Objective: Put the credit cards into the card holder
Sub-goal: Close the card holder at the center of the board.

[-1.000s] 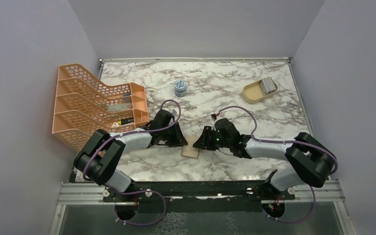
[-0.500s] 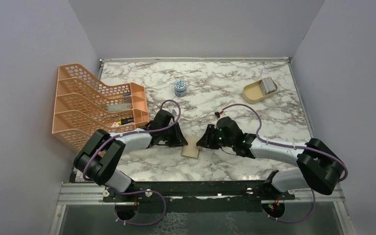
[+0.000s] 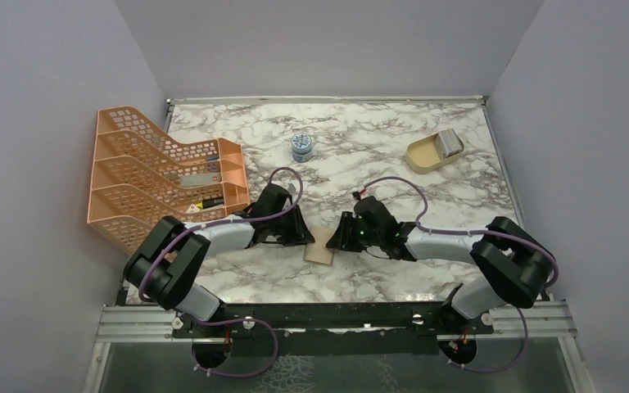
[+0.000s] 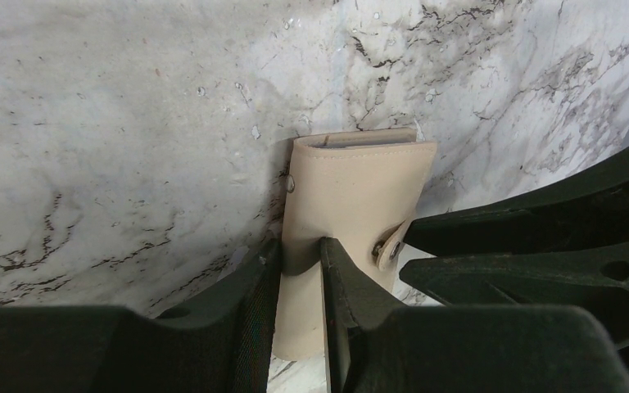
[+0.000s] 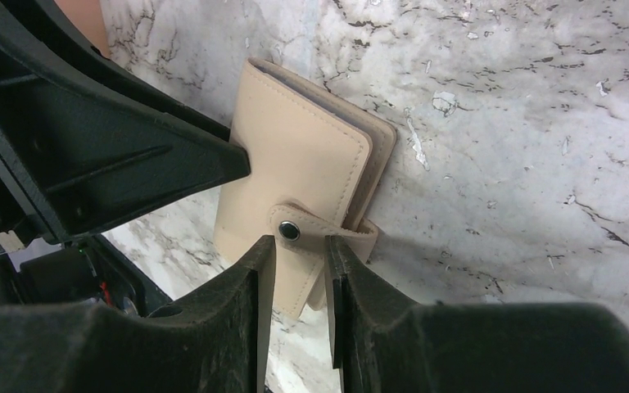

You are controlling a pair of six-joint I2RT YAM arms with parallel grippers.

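The tan card holder (image 3: 321, 248) lies closed on the marble between both grippers. In the left wrist view, my left gripper (image 4: 299, 250) is shut on the near edge of the card holder (image 4: 352, 188), which fills the gap between its jaws. My right gripper (image 5: 299, 246) has its jaws drawn in on the snap tab (image 5: 319, 228) at the card holder's (image 5: 295, 155) corner, and the strap lies between its tips. The tab is still snapped. The pale credit cards (image 3: 449, 144) rest in a beige dish at the back right, far from both grippers.
The beige dish (image 3: 420, 157) sits at the back right. An orange mesh rack (image 3: 164, 176) holding small items stands along the left edge, close to the left arm. A small blue-and-white tin (image 3: 301, 146) stands at the back centre. Grey walls enclose the table.
My right gripper's jaws have narrowed around the snap tab, and the right arm's elbow swung out and came back. The left gripper and the card holder have stayed put.
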